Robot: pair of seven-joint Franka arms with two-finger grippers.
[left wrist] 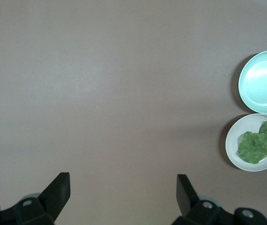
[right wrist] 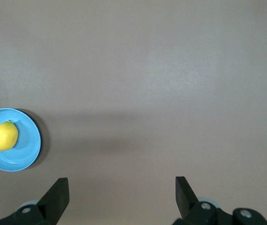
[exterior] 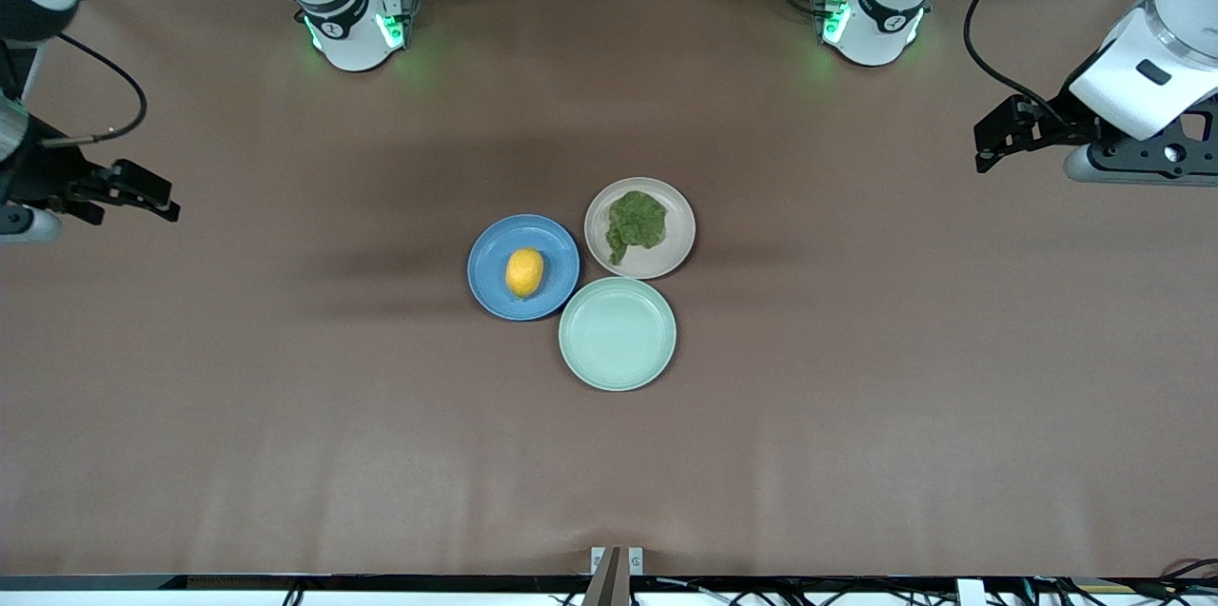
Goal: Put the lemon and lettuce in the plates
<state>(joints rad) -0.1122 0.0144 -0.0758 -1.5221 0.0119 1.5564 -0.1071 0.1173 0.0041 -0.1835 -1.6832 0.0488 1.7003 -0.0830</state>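
Brown table covering (exterior: 285,416) fills nearly the whole front view, and at its centre we see three round plates clustered so that their rims touch or nearly touch. Left of centre in the frame sits the blue plate (exterior: 485,287), and in it the lemon (exterior: 524,272) rests alone, lying within the dish well inside the rim. Up and to the right of it is the pale beige-pink plate (exterior: 677,230), holding the lettuce (exterior: 636,223), a crumpled green leaf that covers much of the plate's floor. Lower in the frame, below and between those two, is the mint-green plate (exterior: 618,334), with nothing in it.

We find the right gripper (exterior: 157,194) at the far left edge of the frame, hovering over bare table well apart from the plates; its fingers (right wrist: 58,197) are spread wide with nothing between them. Our left gripper (exterior: 990,142) hangs at the far right edge, likewise over bare table, its fingers (left wrist: 58,192) parted and holding nothing. The left arm waits at its end of the table, while the right arm is drawing back toward the left edge of the frame.
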